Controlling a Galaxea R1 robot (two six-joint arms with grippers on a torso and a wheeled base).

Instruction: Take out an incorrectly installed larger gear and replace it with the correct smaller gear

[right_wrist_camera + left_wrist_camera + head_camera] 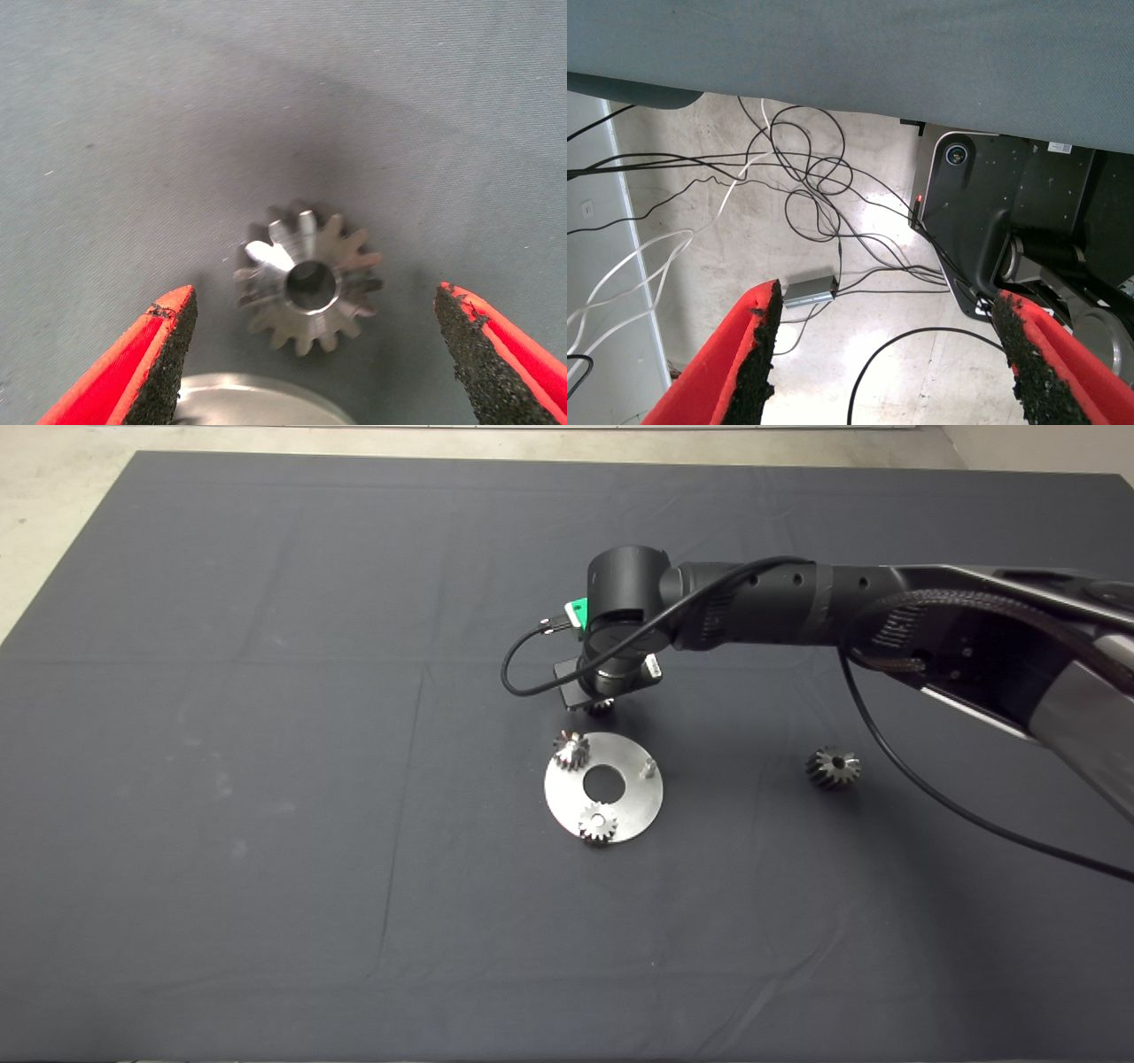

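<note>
The left gripper (pixel 886 363) hangs with its two red fingers (pixel 722 372) spread wide apart, black pads (pixel 757 363) facing each other and nothing between them. Beyond them lies a pale floor (pixel 859 372) strewn with tangled black and white cables (pixel 806 177). A small grey box (pixel 809 290) sits among the cables. A black machine base (pixel 1010 212) stands near one finger. The grey edge of the bench (pixel 877 53) runs across the far side.

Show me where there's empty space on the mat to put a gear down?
Bare mat spreads left of the round plate, and in front of it. A smaller patch lies between the plate and the larger gear. Behind the plate it's crowded: the right gripper hangs open over the smaller gear.
</note>
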